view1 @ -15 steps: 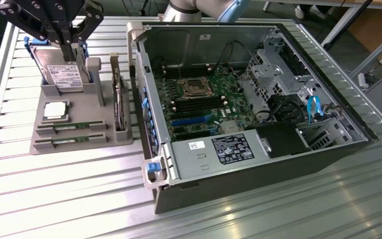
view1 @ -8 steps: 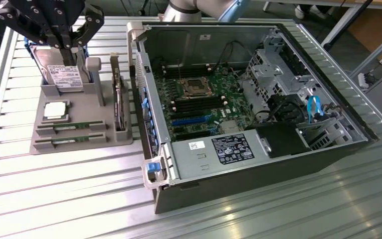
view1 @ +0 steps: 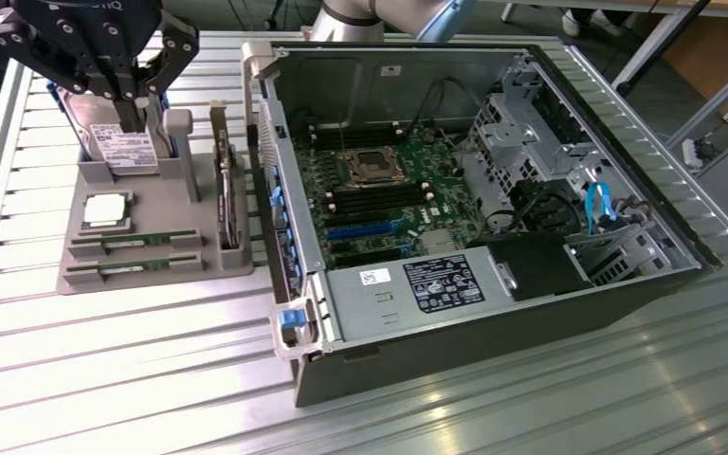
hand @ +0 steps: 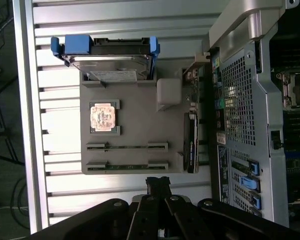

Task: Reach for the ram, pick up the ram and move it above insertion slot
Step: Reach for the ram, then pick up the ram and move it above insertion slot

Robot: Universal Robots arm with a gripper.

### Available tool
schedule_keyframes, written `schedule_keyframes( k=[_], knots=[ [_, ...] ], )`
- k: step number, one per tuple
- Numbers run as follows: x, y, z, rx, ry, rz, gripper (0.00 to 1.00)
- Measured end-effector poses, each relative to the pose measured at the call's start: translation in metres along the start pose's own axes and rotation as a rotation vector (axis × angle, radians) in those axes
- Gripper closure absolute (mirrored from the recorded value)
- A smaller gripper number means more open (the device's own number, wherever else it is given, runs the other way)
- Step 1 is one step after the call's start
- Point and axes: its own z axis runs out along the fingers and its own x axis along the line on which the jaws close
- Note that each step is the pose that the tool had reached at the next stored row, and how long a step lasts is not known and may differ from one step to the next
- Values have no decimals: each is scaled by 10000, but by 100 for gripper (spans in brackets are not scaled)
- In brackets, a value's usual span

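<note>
Two ram strips lie side by side in slots of the grey holder (view1: 212, 261): one ram (view1: 136, 243), (hand: 127, 146) and a second ram (view1: 134, 269), (hand: 127, 165). Each is thin and green. My gripper (view1: 122, 102), (hand: 158, 184) is shut with nothing in it. It hangs high over the front end of the holder, well apart from both strips. The black insertion slots (view1: 377, 202) sit on the motherboard inside the open computer case (view1: 667, 275), at the exterior view's right.
The holder also carries a square silver processor (view1: 106, 210), (hand: 103, 116) and an upright card (view1: 227, 204) along its case-side edge. The case's raised side wall (view1: 269, 180) stands between the holder and the motherboard. All rests on a ribbed metal table (view1: 136, 379).
</note>
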Motion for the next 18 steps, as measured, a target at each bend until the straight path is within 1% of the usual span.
schedule_keyframes(
  k=[10,13,16,18],
  knots=[
    [0,0,0,0,0,-8,90],
    [0,-1,0,-3,6,-127,90],
    [0,0,0,-10,17,-400,90],
    [0,0,0,-12,21,-477,90]
  ],
)
